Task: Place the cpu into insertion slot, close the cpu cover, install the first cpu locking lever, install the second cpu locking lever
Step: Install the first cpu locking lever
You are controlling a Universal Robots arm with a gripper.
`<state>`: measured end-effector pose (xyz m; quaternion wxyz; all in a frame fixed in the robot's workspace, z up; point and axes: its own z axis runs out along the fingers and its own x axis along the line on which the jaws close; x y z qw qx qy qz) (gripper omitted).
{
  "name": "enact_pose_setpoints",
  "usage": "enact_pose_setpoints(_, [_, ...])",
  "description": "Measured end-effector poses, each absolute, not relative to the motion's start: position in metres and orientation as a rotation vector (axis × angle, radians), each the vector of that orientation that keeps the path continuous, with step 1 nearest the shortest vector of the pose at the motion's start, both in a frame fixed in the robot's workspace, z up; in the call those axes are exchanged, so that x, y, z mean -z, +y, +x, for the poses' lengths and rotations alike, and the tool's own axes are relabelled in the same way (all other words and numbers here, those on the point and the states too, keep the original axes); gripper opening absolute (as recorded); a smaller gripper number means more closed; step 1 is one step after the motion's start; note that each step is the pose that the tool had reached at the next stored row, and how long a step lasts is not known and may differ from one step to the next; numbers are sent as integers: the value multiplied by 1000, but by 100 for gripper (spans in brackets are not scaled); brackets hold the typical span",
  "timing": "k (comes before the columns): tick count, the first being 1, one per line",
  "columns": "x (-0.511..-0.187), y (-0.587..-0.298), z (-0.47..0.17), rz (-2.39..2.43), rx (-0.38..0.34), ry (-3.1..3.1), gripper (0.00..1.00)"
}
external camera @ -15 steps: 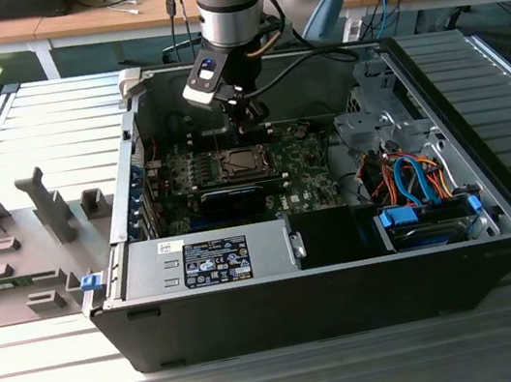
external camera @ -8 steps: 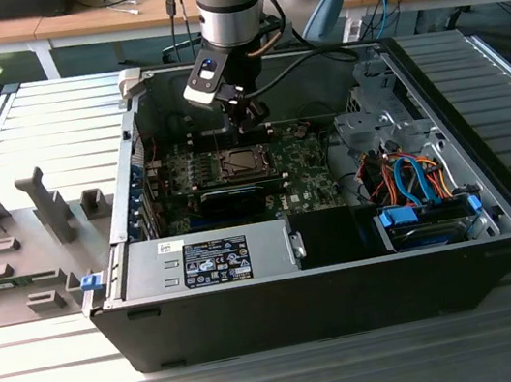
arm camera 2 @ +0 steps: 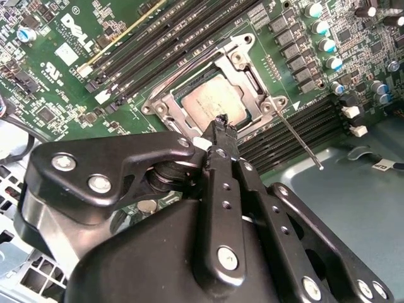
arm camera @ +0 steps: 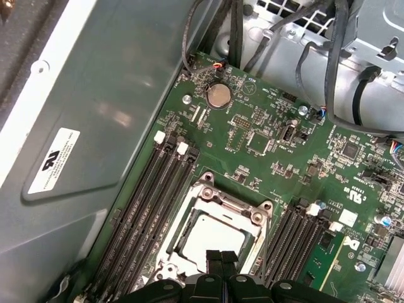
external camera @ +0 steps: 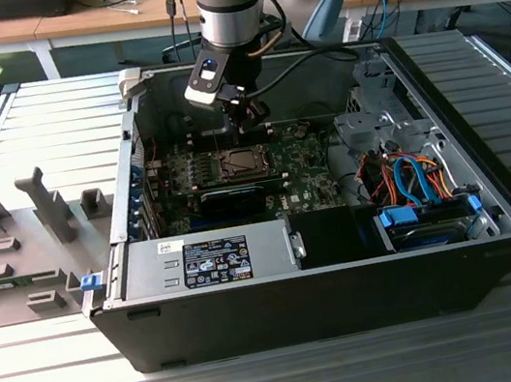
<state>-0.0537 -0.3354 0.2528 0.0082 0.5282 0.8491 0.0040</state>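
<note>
Second wrist view: the gripper (arm camera 2: 221, 121), fingers (arm camera 2: 222, 142) pressed together and empty, probably forms a narrow pusher at the cpu cover (arm camera 2: 247, 69).

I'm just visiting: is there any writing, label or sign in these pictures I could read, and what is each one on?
White sticker on the case wall: a mark and lines of print, too small to read.
Black label on the power supply: too small to read.
Motherboard: a white maker's logo; the tiny codes are unreadable.
The cpu: nothing readable.
</note>
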Motion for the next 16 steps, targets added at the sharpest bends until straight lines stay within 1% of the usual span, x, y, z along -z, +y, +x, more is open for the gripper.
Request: enact_pose_setpoints(16, [-253,-335,-54,1606,-13,2681,11])
